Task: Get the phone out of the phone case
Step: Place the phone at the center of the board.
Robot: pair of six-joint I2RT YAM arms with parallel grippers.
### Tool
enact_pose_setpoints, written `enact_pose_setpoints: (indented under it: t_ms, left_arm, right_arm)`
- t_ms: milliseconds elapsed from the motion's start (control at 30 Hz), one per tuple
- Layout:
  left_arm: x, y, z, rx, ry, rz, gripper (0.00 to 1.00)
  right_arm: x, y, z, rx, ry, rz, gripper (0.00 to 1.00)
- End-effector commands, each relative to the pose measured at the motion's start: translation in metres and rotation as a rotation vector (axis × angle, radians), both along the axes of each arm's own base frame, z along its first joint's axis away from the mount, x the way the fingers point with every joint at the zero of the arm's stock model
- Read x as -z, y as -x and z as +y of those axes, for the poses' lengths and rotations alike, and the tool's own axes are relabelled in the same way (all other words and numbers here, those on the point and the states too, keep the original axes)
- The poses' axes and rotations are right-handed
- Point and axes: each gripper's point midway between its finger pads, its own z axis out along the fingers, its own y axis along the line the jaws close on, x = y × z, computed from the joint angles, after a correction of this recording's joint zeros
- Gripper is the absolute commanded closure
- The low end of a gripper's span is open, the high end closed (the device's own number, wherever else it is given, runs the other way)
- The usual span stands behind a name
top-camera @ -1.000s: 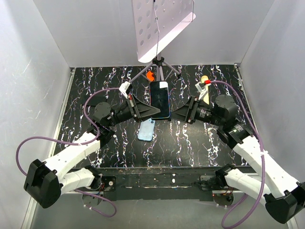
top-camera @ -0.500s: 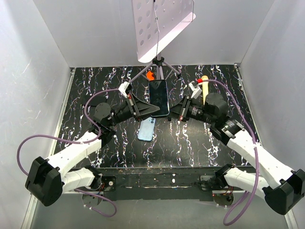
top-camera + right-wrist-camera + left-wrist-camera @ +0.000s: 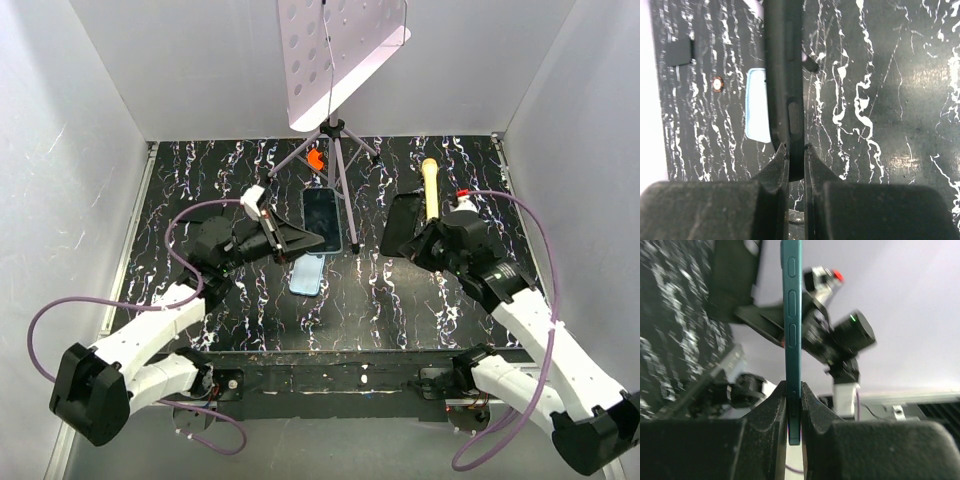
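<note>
Top external view: left gripper (image 3: pixel 310 241) clamped on the phone (image 3: pixel 322 218), raised above the table (image 3: pixel 200 180); right gripper (image 3: pixel 416 240) clamped on the phone case (image 3: pixel 400 222), a dark shell, apart from the phone; light blue shell (image 3: pixel 307 275) lies flat below them

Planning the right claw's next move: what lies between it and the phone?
In the top view, one thin tripod leg runs down between the right claw, shut on a dark shell, and the phone; otherwise bare tabletop.
</note>
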Motion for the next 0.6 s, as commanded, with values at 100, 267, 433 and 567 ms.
enact_pose_setpoints:
  t_ms: [100,267,433,567]
  left_arm:
    - [0.027,-0.103,0.083,-0.482,-0.320,-0.086,1.00]
    - [0.067,-0.177,0.161,-0.791,-0.484,0.031,1.00]
    - [0.091,-0.228,0.242,-1.075,-0.477,0.089,1.00]
    - [0.113,-0.256,0.281,-1.149,-0.395,0.103,1.00]
  right_arm:
    - [-0.045,0.018,-0.007,-0.047,-0.066,-0.141,0.99]
    - [-0.043,0.031,-0.012,-0.046,-0.079,-0.137,0.99]
    - [-0.038,0.040,-0.013,-0.051,-0.105,-0.132,0.99]
    - [-0.039,0.045,-0.014,-0.054,-0.121,-0.136,0.99]
